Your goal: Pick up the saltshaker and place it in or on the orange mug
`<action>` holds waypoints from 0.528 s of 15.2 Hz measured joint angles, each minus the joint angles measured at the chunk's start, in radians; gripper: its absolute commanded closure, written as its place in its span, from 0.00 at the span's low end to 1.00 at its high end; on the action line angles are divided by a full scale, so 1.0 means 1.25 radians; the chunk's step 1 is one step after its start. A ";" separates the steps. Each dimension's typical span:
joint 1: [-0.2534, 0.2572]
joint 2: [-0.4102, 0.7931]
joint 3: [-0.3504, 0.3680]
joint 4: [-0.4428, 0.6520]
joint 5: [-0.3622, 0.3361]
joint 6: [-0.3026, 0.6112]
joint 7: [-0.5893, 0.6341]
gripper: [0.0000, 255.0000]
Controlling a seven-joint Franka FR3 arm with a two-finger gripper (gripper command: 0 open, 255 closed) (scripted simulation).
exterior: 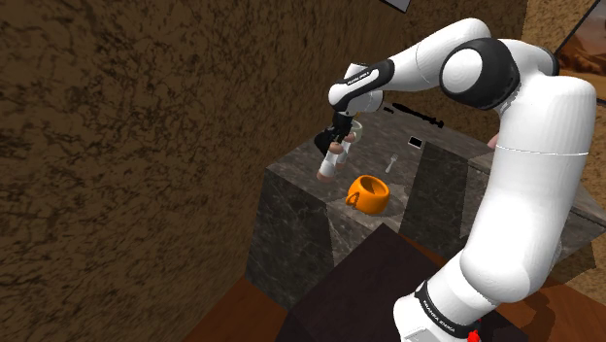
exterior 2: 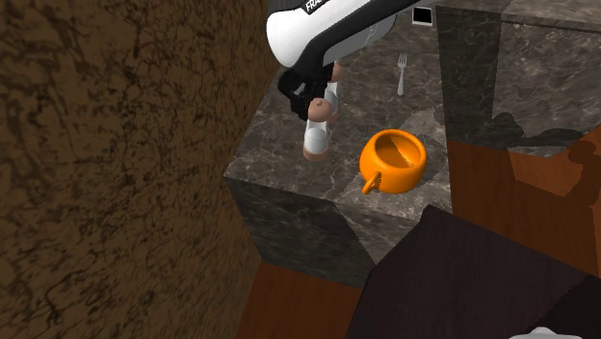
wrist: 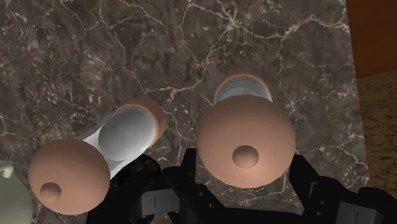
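A second shaker (wrist: 121, 137) crowds the gripper (wrist: 245, 175), standing just beside the saltshaker (wrist: 245, 137) clasped in it. Between the gripper and the orange mug (exterior 2: 395, 159) the marble counter (exterior 2: 289, 183) lies bare, and the mug's mouth opens upward. A fork (exterior 2: 403, 72) lies near the mug, off that line. On the gripper's side away from the mug rises a rough brown wall (exterior 2: 116, 144).

- tabletop (wrist: 267, 38): dark stone, white-veined like marble, polished smooth
- saltshaker (wrist: 245, 143): matt pinkish cap (the body looks glassy grey)
- orange mug (exterior 2: 400, 178): smooth, slightly glossy
- wall (exterior: 117, 146): rough, mottled brown
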 measured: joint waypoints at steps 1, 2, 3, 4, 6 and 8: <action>0.000 -0.003 0.000 0.001 -0.001 -0.004 0.000 1.00; 0.001 -0.008 -0.001 0.002 -0.002 -0.010 0.001 1.00; 0.002 -0.015 -0.002 0.004 -0.004 -0.019 0.001 1.00; 0.002 -0.019 -0.003 0.006 -0.005 -0.025 0.002 1.00; 0.004 -0.030 -0.005 0.010 -0.008 -0.040 0.003 1.00; 0.005 -0.040 -0.006 0.018 -0.011 -0.058 0.004 1.00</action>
